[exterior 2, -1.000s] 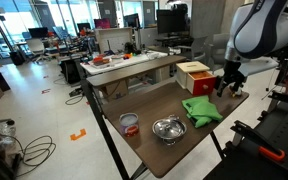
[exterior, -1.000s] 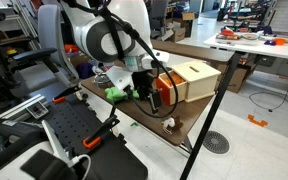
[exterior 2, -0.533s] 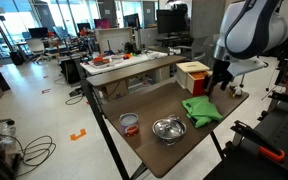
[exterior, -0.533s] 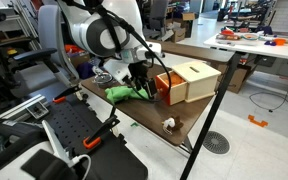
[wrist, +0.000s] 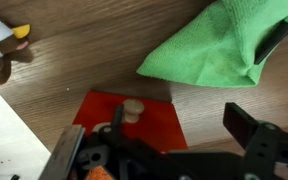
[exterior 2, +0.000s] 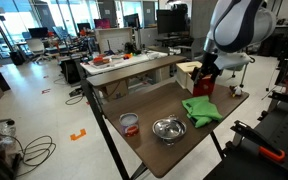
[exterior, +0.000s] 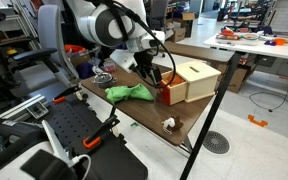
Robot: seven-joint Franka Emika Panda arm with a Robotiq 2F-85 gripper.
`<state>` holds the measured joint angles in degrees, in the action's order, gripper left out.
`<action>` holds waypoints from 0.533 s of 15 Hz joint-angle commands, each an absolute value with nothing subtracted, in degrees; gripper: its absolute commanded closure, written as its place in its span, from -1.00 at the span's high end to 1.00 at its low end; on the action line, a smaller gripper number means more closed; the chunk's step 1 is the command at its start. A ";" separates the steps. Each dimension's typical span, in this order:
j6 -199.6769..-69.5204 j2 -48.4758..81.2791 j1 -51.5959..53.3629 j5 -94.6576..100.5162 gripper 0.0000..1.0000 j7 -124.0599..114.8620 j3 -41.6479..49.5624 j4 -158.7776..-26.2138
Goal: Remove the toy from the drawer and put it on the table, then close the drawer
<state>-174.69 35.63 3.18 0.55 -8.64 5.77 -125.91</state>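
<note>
Well apart — toy (exterior: 168,124), gripper (exterior: 154,80) at drawer (exterior: 170,93)

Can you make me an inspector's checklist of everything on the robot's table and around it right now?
Surface: the dark wood table is level, no spills seen.
Job's things: the toy lies on the table, outside the drawer. The drawer shows its red front and knob and looks pulled open. Whether it is fully open, cannot tell.
Clutter: green cloth, metal bowl, can with a red label.
Grippers: the end effector is open, holds nothing and sits just in front of the drawer.
Cables: a black cable loops beside the arm's wrist, and floor cables lie away from the table.
Surroundings: white desks with monitors behind.
</note>
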 commanded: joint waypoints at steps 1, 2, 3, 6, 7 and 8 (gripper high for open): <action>-171.83 36.53 4.30 -1.16 1.00 -10.10 6.54 -122.17; -171.32 37.00 4.45 -1.19 1.00 -10.68 6.80 -121.04; -170.53 37.50 4.71 -1.13 1.00 -11.32 7.24 -119.98; -167.62 38.74 5.22 -0.71 1.00 -13.24 8.43 -117.39; -166.76 39.17 5.27 -0.56 1.00 -13.75 8.72 -116.64; -166.11 39.67 5.39 -0.42 1.00 -14.28 9.12 -115.88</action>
